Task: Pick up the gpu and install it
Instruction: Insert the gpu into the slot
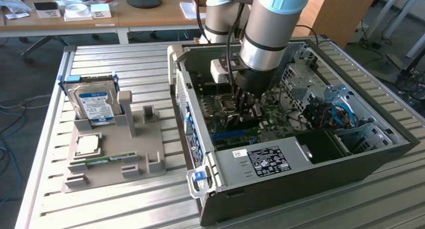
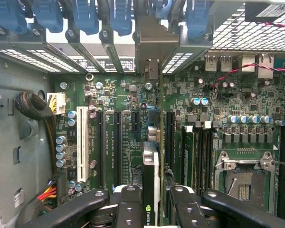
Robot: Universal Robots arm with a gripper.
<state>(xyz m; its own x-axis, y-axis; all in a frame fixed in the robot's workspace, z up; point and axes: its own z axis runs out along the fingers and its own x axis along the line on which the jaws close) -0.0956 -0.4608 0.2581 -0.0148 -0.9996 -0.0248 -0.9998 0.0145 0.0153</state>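
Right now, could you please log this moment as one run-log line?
hand: shut on gpu | place: inside computer case, over motherboard | seated: cannot tell

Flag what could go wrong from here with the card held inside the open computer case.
The gripper holds the thin dark gpu card with a silver end bracket edge-on above the green motherboard. If it is off line with the long black slot, pressing could jam or bend it. The bracket end could also catch on the blue plastic clips.

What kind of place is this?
Probably a robotics lab or workshop: a robot arm reaches into an open computer case on a slatted metal table, with wooden desks behind it.
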